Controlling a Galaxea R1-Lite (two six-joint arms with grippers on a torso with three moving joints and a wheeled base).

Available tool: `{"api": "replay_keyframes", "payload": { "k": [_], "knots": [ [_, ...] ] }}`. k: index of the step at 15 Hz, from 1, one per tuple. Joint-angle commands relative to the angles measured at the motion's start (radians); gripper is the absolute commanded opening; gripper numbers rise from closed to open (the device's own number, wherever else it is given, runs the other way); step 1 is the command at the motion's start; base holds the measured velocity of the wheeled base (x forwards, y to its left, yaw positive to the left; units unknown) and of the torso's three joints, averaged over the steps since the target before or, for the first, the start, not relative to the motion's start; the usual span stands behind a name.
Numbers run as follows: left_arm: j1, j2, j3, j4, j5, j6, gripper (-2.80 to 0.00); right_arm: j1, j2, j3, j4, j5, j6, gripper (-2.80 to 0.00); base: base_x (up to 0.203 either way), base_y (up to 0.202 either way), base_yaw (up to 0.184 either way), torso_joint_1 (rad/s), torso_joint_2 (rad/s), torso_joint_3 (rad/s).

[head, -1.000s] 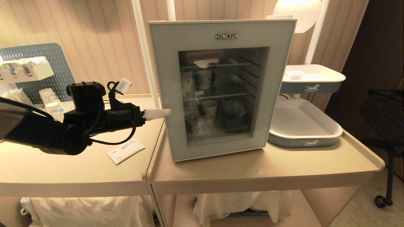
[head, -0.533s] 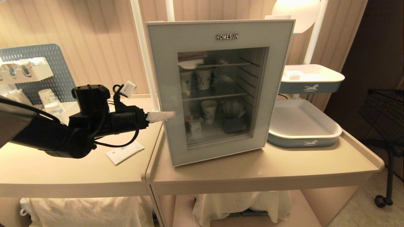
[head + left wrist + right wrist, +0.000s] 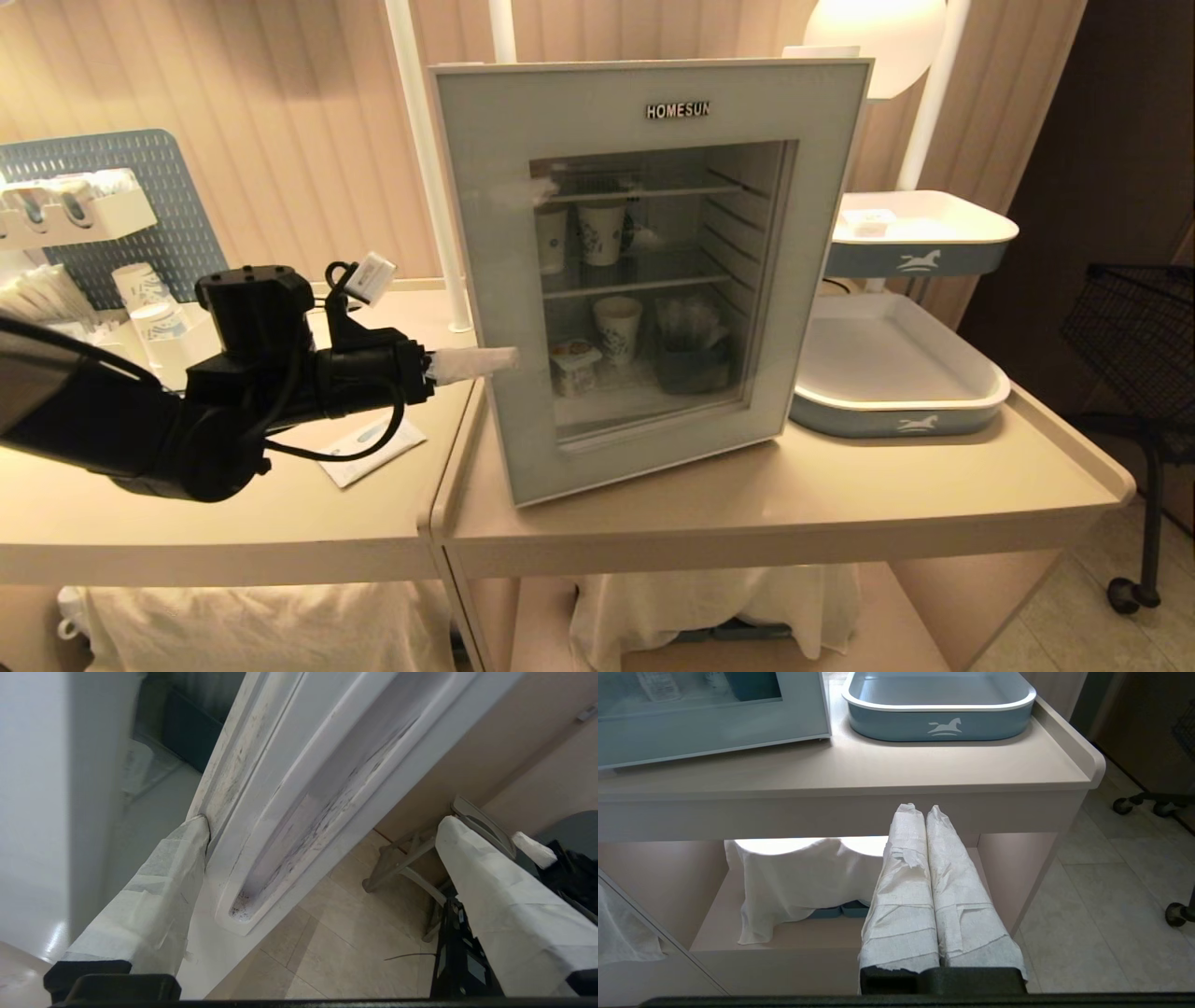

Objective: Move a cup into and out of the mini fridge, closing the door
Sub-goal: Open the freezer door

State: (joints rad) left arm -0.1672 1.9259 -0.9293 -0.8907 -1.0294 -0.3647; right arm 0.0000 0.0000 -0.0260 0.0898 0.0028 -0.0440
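Left gripper [image 3: 499, 358] was spread wide, holding nothing, with one taped finger [image 3: 187, 844] pressed against the inner edge of the door [image 3: 485, 196]. The door of the mini fridge [image 3: 738, 233] stood ajar. The cup [image 3: 572, 365] sat on the fridge floor, just past those fingers behind the glass. Right gripper [image 3: 923, 808] hung below the surface [image 3: 859, 772], fingers pressed together, empty.
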Motion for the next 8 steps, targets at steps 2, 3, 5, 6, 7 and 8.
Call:
{"api": "replay_keyframes", "payload": {
  "k": [2,3,5,6,7,8],
  "knots": [
    [0.007,-0.094,0.109,-0.027,-0.003,0.001,0.00,0.000,0.002,0.000,0.001,0.000,0.000,-2.80,0.000,0.000,0.000,0.000,0.00,0.000],
    [0.010,-0.121,0.129,-0.028,-0.004,0.001,0.00,0.000,0.002,0.000,0.001,0.000,0.000,-2.80,0.000,0.000,0.000,0.000,0.00,0.000],
    [0.036,-0.147,0.151,-0.023,-0.001,0.001,0.00,0.000,0.002,0.000,0.001,0.000,0.000,-2.80,0.000,0.000,0.000,0.000,0.00,0.000],
    [0.054,-0.148,0.155,-0.016,-0.001,0.001,0.00,0.000,0.001,0.000,0.001,0.000,0.000,-2.80,0.000,0.000,0.000,0.000,0.00,0.000],
    [0.072,-0.147,0.164,-0.013,-0.001,0.001,0.00,0.000,0.001,0.000,0.001,0.000,0.000,-2.80,0.000,0.000,0.000,0.000,0.00,0.000],
    [0.089,-0.141,0.176,-0.012,-0.001,0.004,0.00,0.000,0.002,0.000,0.001,0.000,0.000,-2.80,0.000,0.000,0.000,0.000,0.00,0.000]
  ]
}}
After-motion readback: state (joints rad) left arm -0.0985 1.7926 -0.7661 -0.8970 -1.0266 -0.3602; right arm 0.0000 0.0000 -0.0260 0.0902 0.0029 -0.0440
